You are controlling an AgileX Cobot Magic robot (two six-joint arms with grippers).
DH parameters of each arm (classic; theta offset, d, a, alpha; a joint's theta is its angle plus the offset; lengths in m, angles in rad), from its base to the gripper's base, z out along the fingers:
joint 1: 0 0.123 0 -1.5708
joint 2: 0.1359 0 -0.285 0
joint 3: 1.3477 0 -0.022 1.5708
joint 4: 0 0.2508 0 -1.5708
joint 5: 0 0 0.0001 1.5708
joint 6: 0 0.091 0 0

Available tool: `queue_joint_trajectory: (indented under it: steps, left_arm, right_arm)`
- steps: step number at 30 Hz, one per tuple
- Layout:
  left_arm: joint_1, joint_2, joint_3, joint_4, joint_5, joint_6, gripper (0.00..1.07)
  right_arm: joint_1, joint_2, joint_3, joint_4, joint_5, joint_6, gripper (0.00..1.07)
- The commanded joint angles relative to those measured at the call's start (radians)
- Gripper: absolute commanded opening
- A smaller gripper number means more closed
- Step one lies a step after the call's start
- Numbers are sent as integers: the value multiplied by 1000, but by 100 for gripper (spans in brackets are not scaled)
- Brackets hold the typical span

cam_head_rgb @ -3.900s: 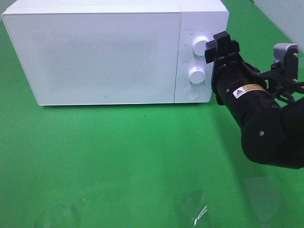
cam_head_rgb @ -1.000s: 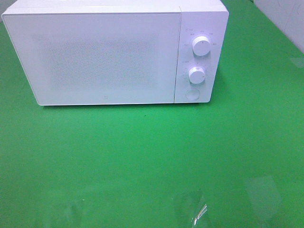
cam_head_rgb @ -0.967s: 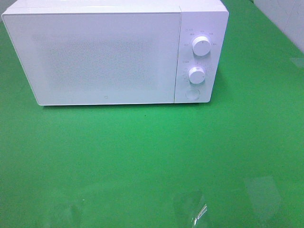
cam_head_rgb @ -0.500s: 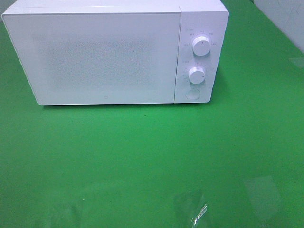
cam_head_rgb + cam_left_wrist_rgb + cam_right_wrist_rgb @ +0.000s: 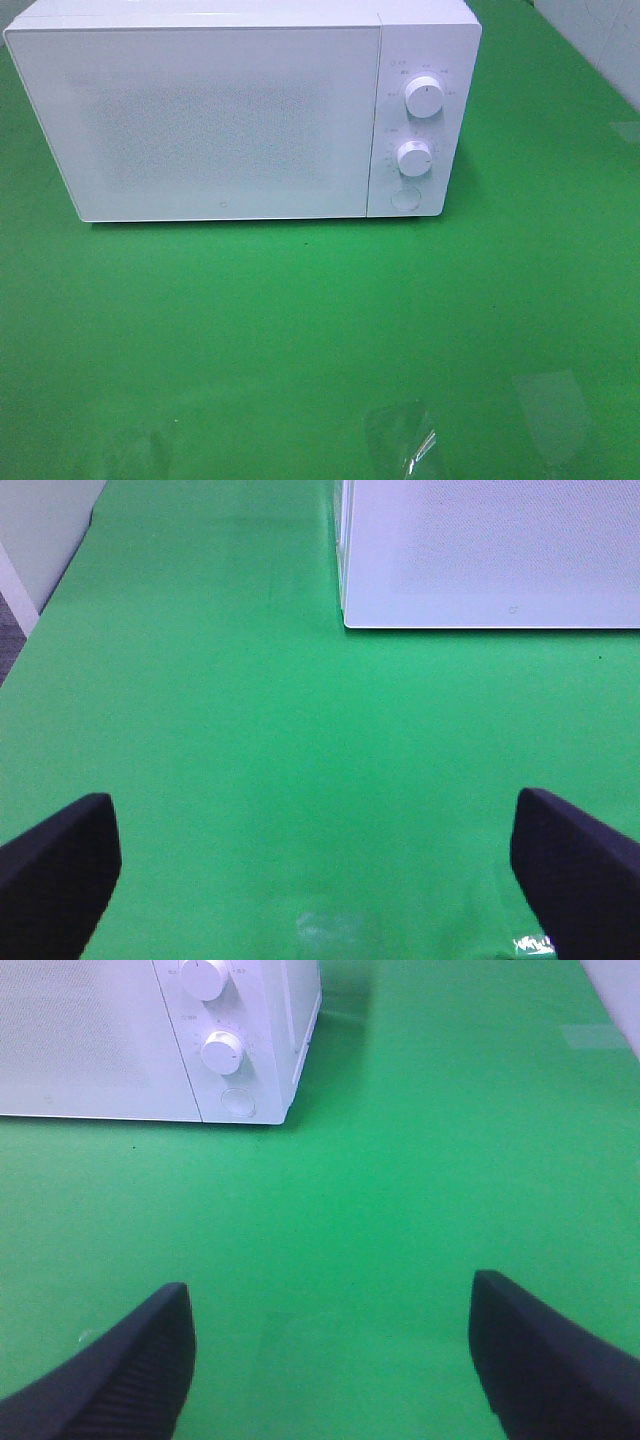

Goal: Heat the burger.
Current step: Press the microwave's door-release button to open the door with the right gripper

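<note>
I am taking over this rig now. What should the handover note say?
Left gripper: jaws open, empty, above the green table.
Right gripper: jaws open, empty, above the table.
Microwave: door shut.
Burger: in no view; whether it is inside cannot be told.
Done: nothing that can be confirmed.
Left: probably confirm the burger is inside and the knobs are set.

One microwave (image 5: 220,110) is standing on one green mat (image 5: 300,330). On its panel two dials are showing, an upper knob (image 5: 425,98) and a lower knob (image 5: 413,157), with one button (image 5: 404,199). Two arms' ends are showing, the left gripper (image 5: 310,815) and the right gripper (image 5: 330,1295), each showing two fingers (image 5: 60,865).
</note>
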Motion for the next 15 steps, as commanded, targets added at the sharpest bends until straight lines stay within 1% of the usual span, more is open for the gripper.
queue_joint_trajectory:
  steps: [1,3,4,5,7,8,9,10,11,12,14,15]
  left_arm:
    - [2,-12,5,-2,-16,3,98]
    - [2,-10,5,-2,-16,3,98]
    - [2,-5,5,-2,-16,3,98]
    - [2,-5,5,-2,-16,3,98]
    - [2,-3,5,-2,-16,3,98]
    - [2,-3,5,-2,-16,3,98]
    - [2,-3,5,-2,-16,3,98]
    - [2,-3,5,-2,-16,3,98]
    - [2,-3,5,-2,-16,3,98]
    - [2,-3,5,-2,-16,3,98]
    - [2,-3,5,-2,-16,3,98]
    - [2,-3,5,-2,-16,3,98]
  right_arm:
    - [-2,-6,-11,-3,-25,0,73]
    - [-2,23,-20,-3,-60,0,73]
    - [-2,57,-21,-3,-111,1,73]
    - [-2,57,-21,-3,-111,1,73]
    - [-2,110,-12,-3,-226,1,73]
    - [-2,110,-12,-3,-226,1,73]
    - [-2,144,-3,-3,-308,2,73]
    - [-2,144,-3,-3,-308,2,73]
    - [-2,181,9,-3,-380,5,73]
    - [-2,181,9,-3,-380,5,73]
    - [-2,278,31,-3,-505,5,73]
    - [-2,278,31,-3,-505,5,73]
